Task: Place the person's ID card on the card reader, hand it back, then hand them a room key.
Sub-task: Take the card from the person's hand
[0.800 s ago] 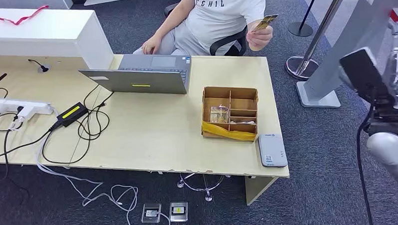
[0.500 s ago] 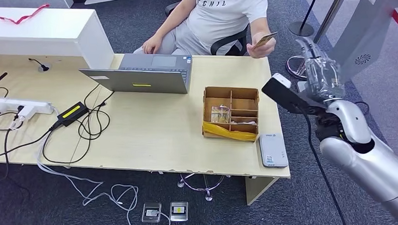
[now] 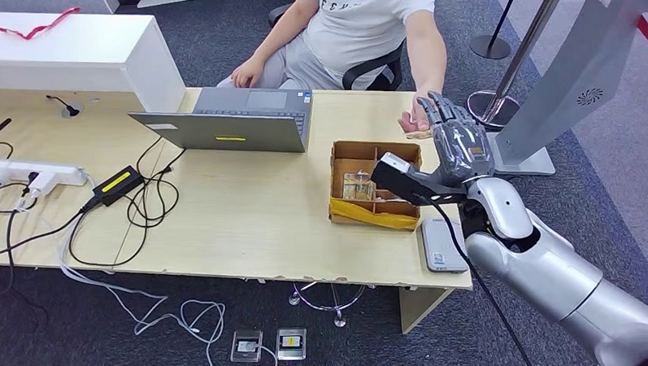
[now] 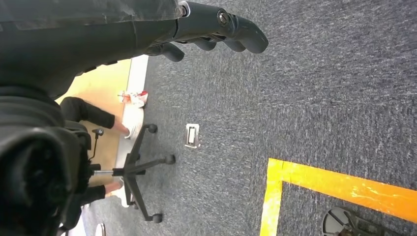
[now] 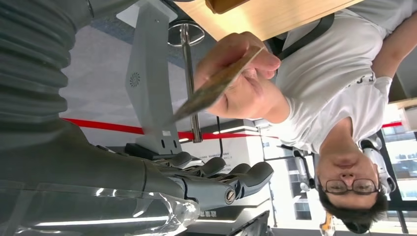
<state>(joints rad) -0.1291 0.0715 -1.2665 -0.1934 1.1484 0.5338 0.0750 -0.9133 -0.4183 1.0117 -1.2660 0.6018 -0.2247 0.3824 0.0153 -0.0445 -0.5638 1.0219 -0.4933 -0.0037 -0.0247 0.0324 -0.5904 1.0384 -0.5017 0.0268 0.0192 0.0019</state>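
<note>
Desk point(image 3: 248, 210) | right hand point(image 3: 458, 142) open, empty | ID card point(image 5: 216, 86) just beside, person-held

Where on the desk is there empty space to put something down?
The widest bare patch of desk lies between the laptop, the cables and the box. A thin strip runs behind the box. It is crowded at the right end, where the box, reader and right hand sit close together.

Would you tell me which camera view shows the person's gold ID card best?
The right wrist view: the thin gold ID card shows close up, pinched in the person's hand. In the head view the robot's right hand hides it.
</note>
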